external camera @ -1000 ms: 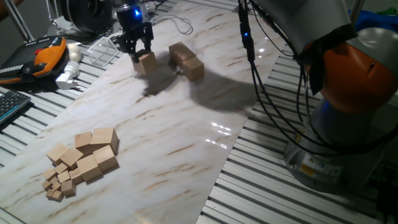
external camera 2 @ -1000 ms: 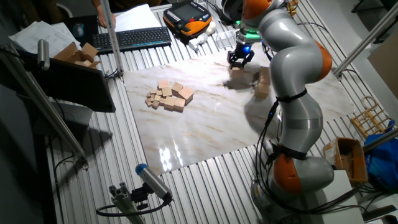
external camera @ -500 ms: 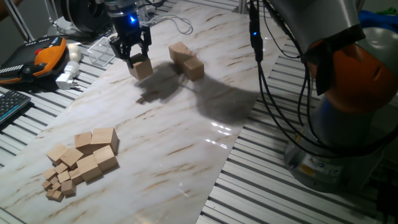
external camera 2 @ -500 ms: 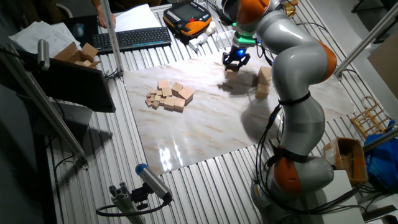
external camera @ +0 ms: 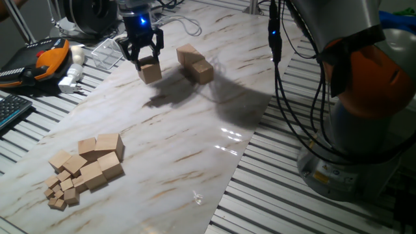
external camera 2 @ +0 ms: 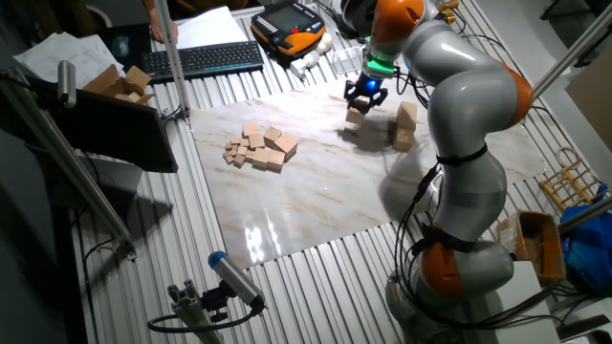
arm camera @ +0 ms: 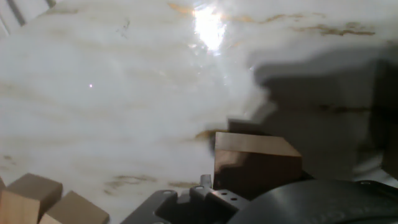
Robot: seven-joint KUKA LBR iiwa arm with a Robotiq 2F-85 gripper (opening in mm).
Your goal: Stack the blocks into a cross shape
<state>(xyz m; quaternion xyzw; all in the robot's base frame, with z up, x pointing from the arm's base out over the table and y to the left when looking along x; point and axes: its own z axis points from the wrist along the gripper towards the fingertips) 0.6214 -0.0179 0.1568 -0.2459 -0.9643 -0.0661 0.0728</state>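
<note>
My gripper (external camera: 144, 56) is shut on one tan wooden block (external camera: 150, 71) and holds it a little above the marble board, its shadow falling below. In the other fixed view the gripper (external camera 2: 364, 96) and the held block (external camera 2: 356, 115) sit at the board's far side. Two more blocks (external camera: 195, 63) lie touching in a row just right of the held one, also seen as blocks (external camera 2: 405, 126). The hand view shows the held block (arm camera: 255, 163) close up at the bottom; the dark fingers show there too.
A pile of tan cubes (external camera: 86, 168) of mixed sizes lies at the board's near left, seen also as a pile (external camera 2: 260, 148). An orange pendant (external camera: 51, 56), a keyboard (external camera: 12, 109) and a clear plastic part (external camera: 106, 52) lie beyond the left edge. The robot base (external camera: 354, 143) stands at right.
The gripper with the block drifted slightly left, then back a little to the right, staying shut. The arm's upper links swung to the right. The other blocks did not move.
</note>
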